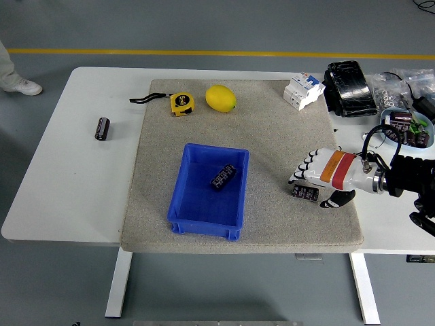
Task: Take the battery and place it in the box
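A dark battery (pixel 305 193) lies on the grey mat (pixel 272 136), right of the blue box (pixel 204 227). My right hand (pixel 314 183) comes in from the right and sits just over that battery. Its white fingers (pixel 301 171) are spread beyond the battery and its thumb (pixel 338 200) is on the near side, holding nothing. A second battery (pixel 222 177) lies inside the box, and a third battery (pixel 102 128) rests on the bare table at the left. My left arm is out of view.
A yellow tape measure (pixel 181 103) and a lemon (pixel 220 98) sit at the mat's far edge, with a white breaker (pixel 302 89) to their right. At the far right are a black pack (pixel 349 88) and a bowl of parts (pixel 406 128). A person's shoe (pixel 22 86) shows top left.
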